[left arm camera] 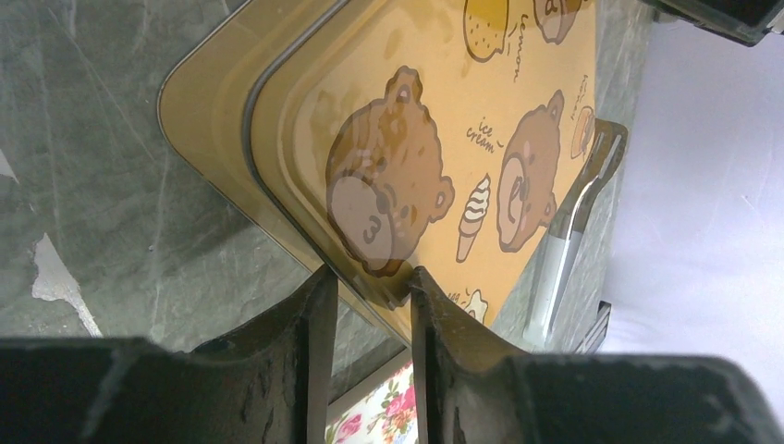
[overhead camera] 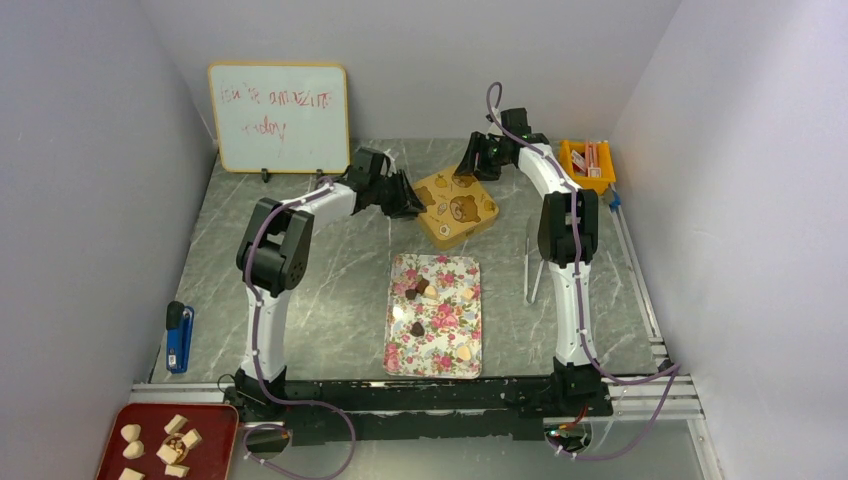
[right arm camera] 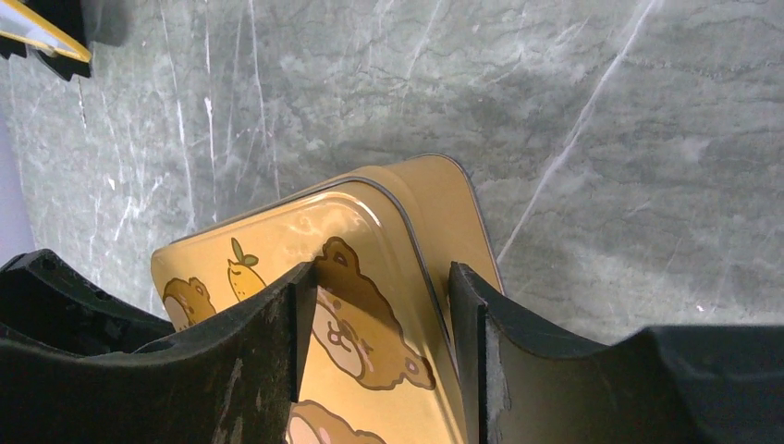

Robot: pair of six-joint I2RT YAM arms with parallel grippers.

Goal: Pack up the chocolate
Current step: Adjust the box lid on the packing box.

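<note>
Several small dark, tan and cream chocolates lie on a floral tray in the middle of the table. Behind it sits a yellow tin with bear pictures, its lid on. My left gripper is at the tin's left edge. In the left wrist view its fingertips pinch the tin's rim. My right gripper is at the tin's far corner. In the right wrist view its jaws stand apart astride the tin, one finger over the lid, the other outside the wall.
A whiteboard leans on the back wall. An orange bin stands at the back right. Pale tongs lie right of the tray. A blue tool lies at the left. A red tray with beige chunks is at the front left.
</note>
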